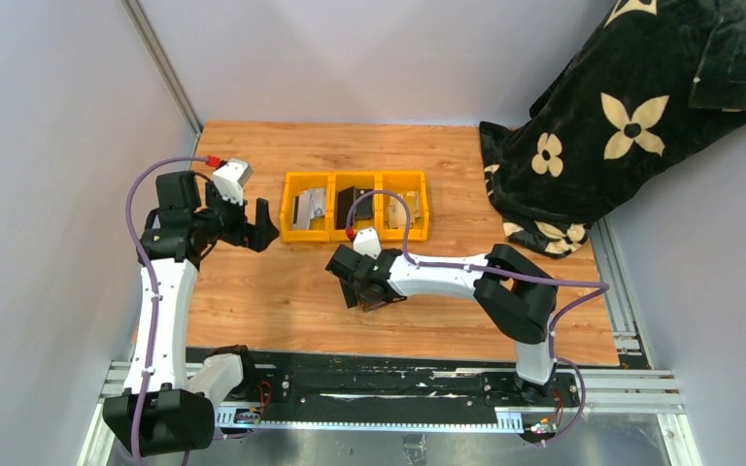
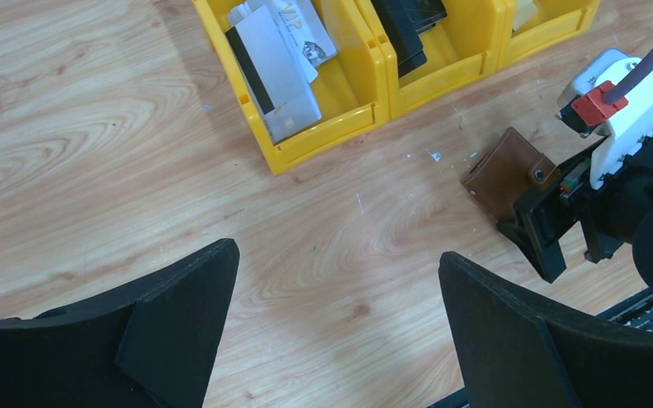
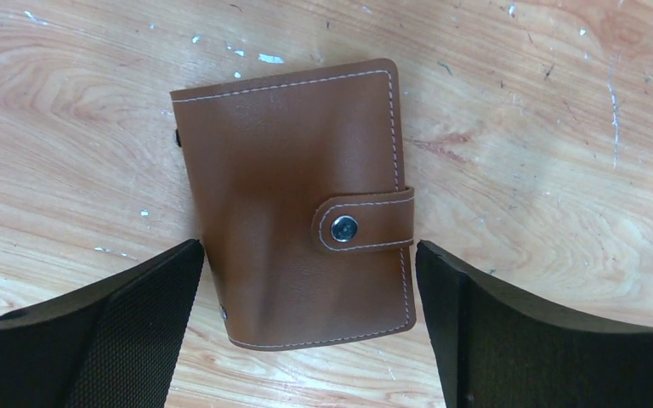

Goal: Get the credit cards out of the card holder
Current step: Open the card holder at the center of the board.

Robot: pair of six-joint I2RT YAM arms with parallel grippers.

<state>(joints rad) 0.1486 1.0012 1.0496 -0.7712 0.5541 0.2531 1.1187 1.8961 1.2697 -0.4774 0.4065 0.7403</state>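
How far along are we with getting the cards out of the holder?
Done: nothing clearly; cards lie in the yellow bins, source unknown. In hand: the right end effector hangs open over the card holder, which lies closed on the table, tab snapped. The left end effector is open and empty. Left: unsnap, open, pull cards out.

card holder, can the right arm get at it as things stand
Probably yes: the right tool hangs open over the closed card holder, a finger to each side, with nothing between them.
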